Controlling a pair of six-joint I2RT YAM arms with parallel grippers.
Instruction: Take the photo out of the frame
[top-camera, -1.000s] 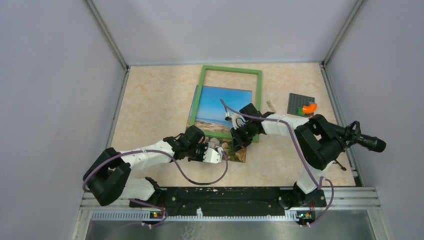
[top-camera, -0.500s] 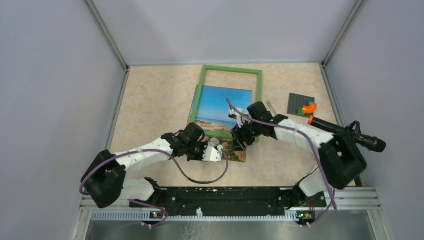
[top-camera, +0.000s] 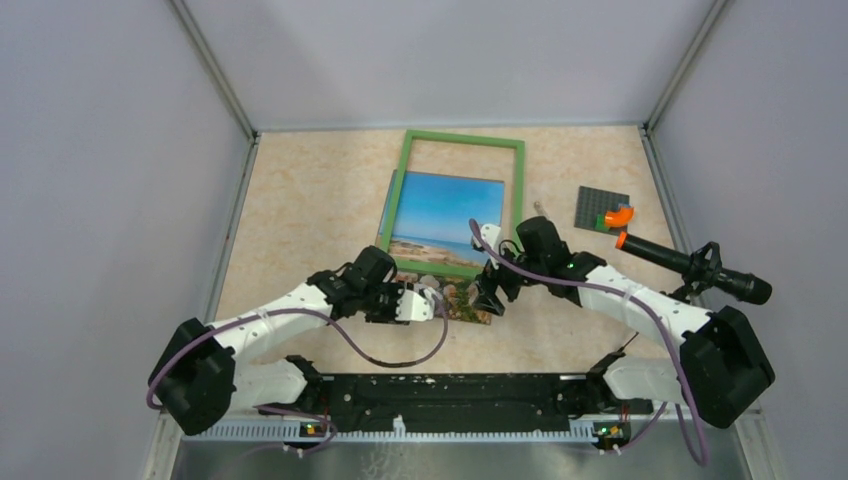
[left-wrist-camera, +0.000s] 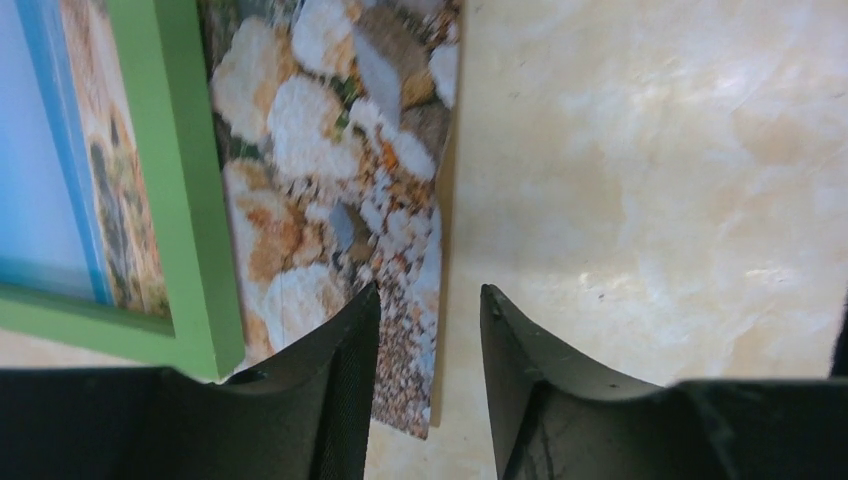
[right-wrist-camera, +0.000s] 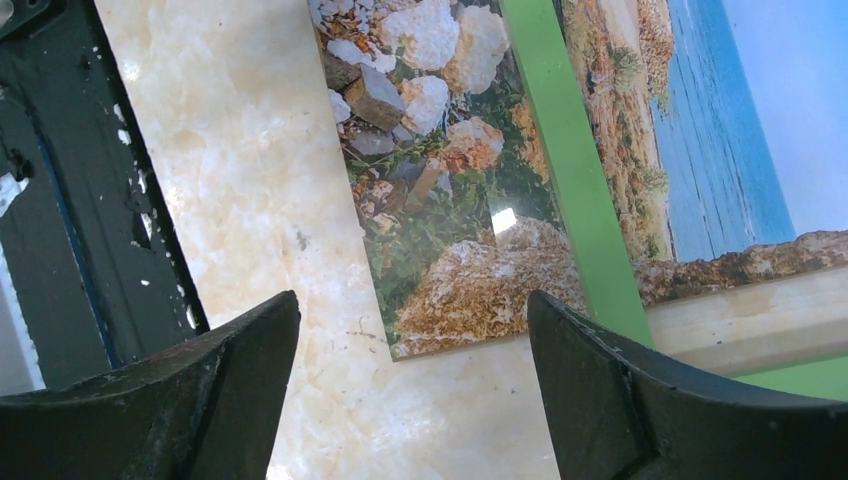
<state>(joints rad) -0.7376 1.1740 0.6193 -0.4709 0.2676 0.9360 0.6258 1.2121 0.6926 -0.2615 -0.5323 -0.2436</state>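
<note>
So, from the top camera you've got the frame (top-camera: 465, 138) lying flat toward the far middle of the table (top-camera: 300, 200), and the photo (top-camera: 445, 210) isn't out of it. Sky and sea show through the opening, and the rocky strip pokes out past the frame's near green bar. The far part of the opening shows bare table. Your left gripper (top-camera: 437, 298) sits over that rocky strip. Your right gripper (top-camera: 488, 300) is at the photo's near right corner, just beside the frame's corner. Off to the right there's a grey studded plate (top-camera: 600, 200) with an orange piece (top-camera: 620, 214) on it, and a black tool with an orange tip (top-camera: 690, 262) closer to the arm bases.

Left wrist view: your fingers (left-wrist-camera: 350, 380) are parted a bit, straddling an edge of the rocky strip from above, one over the rocks and the other over bare table. Nothing's pinched between them, so that hand is released. The green bar crosses over the print on the left.

Right wrist view: jaws are spread wide and empty, hovering over the photo's corner. The green bar runs across the print, and the black base rail (right-wrist-camera: 70, 200) is off to the left.
</note>
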